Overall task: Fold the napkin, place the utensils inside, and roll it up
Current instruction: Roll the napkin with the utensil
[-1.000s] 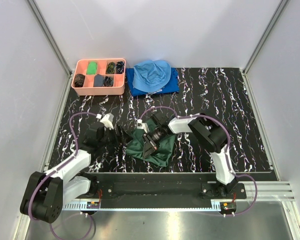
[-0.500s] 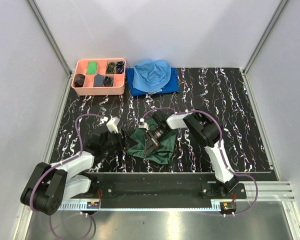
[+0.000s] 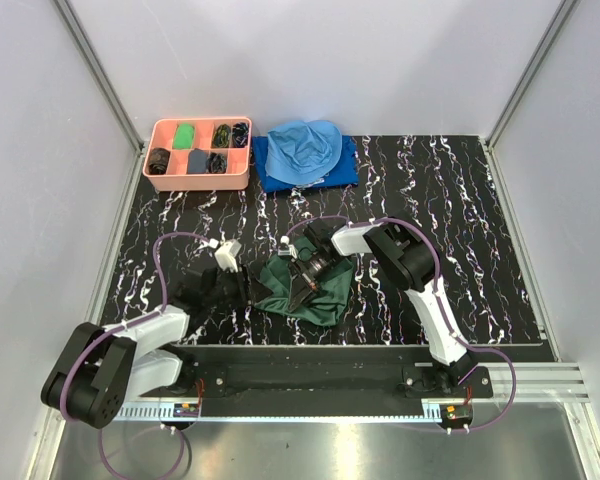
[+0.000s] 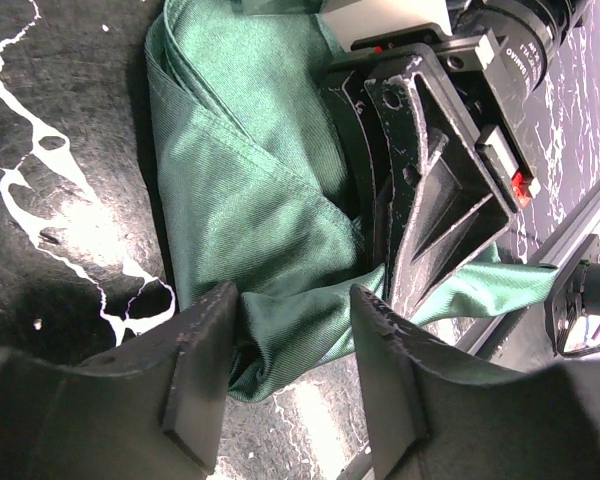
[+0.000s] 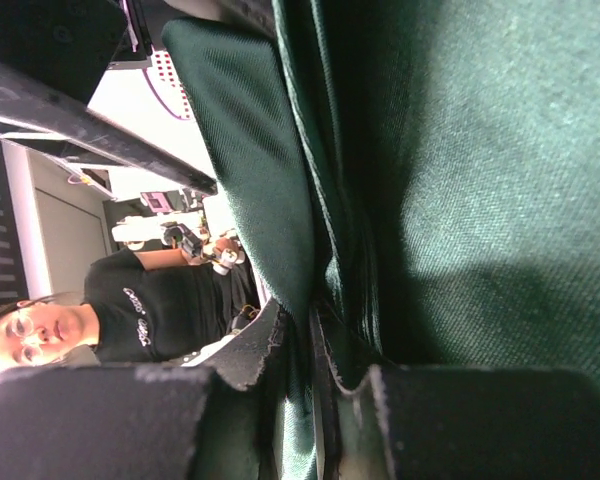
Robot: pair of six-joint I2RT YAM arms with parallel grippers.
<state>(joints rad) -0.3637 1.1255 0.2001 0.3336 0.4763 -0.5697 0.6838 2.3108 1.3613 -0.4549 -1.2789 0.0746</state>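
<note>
The left gripper (image 4: 292, 312) sits low on the black marbled table (image 4: 50, 230), about half open. Its two fingers straddle a loose corner of the napkin (image 3: 325, 300) without yet pinching it. The napkin lies bunched just to the right of that gripper, between the two arms at the near edge. On the near part of the heap the right gripper (image 5: 305, 335) is nearly closed, clamping a fold of the green cloth. The left arm is nearest the free corner. No utensils show.

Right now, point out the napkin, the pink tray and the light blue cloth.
napkin (image 3: 329, 301), top view, lower right part.
pink tray (image 3: 198, 184), top view, near wall.
light blue cloth (image 3: 305, 148), top view, middle.
</note>
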